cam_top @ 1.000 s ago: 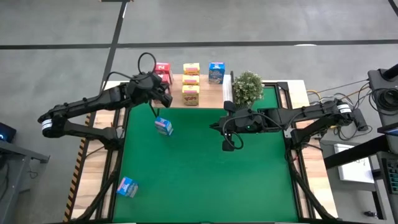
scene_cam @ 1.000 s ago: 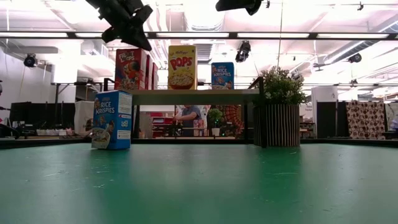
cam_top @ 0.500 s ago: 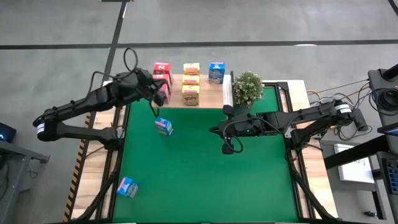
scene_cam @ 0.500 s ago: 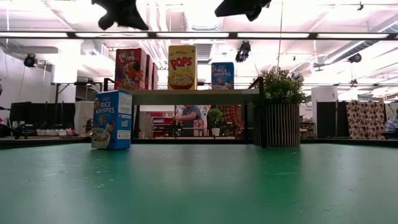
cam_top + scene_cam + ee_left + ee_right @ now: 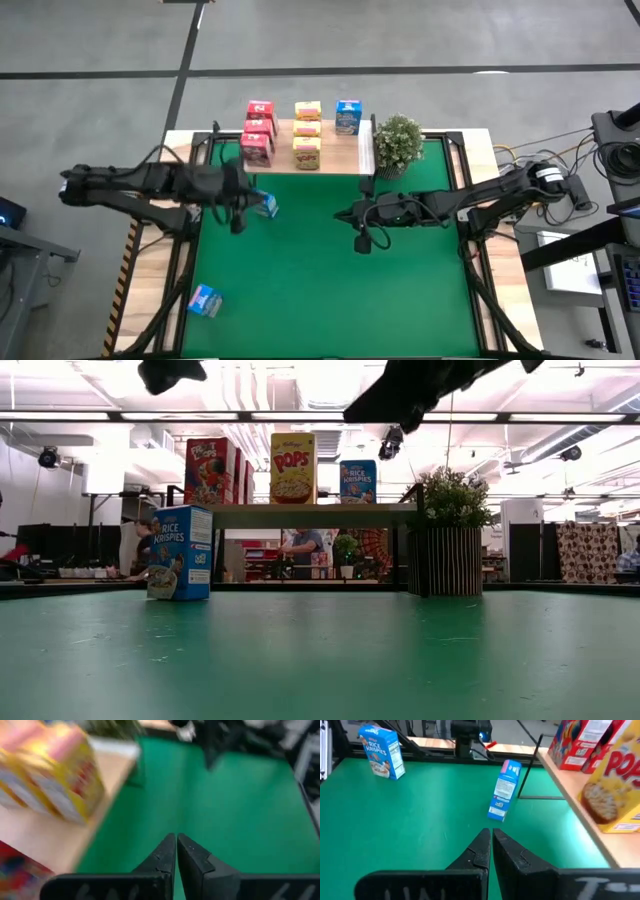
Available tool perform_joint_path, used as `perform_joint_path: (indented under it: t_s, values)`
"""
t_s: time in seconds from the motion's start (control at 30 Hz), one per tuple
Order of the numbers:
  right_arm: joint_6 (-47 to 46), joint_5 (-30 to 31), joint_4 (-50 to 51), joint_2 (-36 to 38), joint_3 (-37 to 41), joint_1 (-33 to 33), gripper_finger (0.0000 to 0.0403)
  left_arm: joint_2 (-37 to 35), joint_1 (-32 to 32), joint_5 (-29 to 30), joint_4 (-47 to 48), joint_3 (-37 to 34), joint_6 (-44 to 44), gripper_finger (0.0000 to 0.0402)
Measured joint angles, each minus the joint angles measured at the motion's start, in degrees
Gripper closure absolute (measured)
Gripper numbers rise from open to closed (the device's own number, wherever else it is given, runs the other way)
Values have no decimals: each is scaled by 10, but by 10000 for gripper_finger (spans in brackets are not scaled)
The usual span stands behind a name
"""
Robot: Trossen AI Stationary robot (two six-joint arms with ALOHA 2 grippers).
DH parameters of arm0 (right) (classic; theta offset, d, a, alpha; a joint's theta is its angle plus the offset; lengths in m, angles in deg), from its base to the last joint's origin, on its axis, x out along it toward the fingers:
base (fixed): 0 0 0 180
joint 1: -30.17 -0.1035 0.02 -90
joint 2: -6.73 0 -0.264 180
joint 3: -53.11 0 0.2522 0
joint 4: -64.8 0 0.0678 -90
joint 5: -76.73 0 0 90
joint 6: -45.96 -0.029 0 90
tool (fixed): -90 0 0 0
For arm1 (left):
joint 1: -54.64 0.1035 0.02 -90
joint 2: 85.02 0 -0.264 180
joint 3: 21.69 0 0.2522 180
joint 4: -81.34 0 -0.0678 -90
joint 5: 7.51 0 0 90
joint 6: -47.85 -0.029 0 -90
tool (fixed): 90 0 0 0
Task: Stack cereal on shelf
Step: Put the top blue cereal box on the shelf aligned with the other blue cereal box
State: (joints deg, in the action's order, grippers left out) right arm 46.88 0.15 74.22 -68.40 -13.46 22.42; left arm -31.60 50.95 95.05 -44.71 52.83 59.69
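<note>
So the low light-wood shelf on thin black legs sits along the back edge of the green table, and it's got seven small cardboard cereal boxes on it: three pink-red boxes in a row at its left end, three yellow boxes in the middle, and one blue box toward the right, at the shelf's back edge. A small potted green plant stands just off the shelf's right end.

Two more blue boxes are down on the table. One upright blue box stands near the left edge, a little in front of the shelf. The other blue box is way off by the front left corner.

The left gripper is clenched with nothing in it, hanging above the table just beside that upright blue box. The right gripper is clenched too and empty, up over the middle of the table in front of the plant, well apart from any box.
</note>
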Motion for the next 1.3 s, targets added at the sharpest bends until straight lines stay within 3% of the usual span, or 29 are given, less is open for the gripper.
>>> perform_joint_path:
  t_s: [0.2,0.37,0.67,0.87,1.1,1.3]
  values:
    - [-11,1,-70,-61,0,0,394,25,-133,24,70,-18,99,402]
    - [2,2,-188,-147,-8,0,394,42,-197,99,90,-61,150,402]
    - [35,6,-210,-289,-145,2,394,36,-204,228,107,-123,132,402]
    - [63,54,-172,-362,-261,4,394,18,-204,300,115,-148,122,402]
    - [66,62,-77,-430,-386,20,394,-3,-204,345,116,-176,120,402]
    - [49,62,-4,-465,-461,39,394,-15,-204,349,122,-180,117,402]
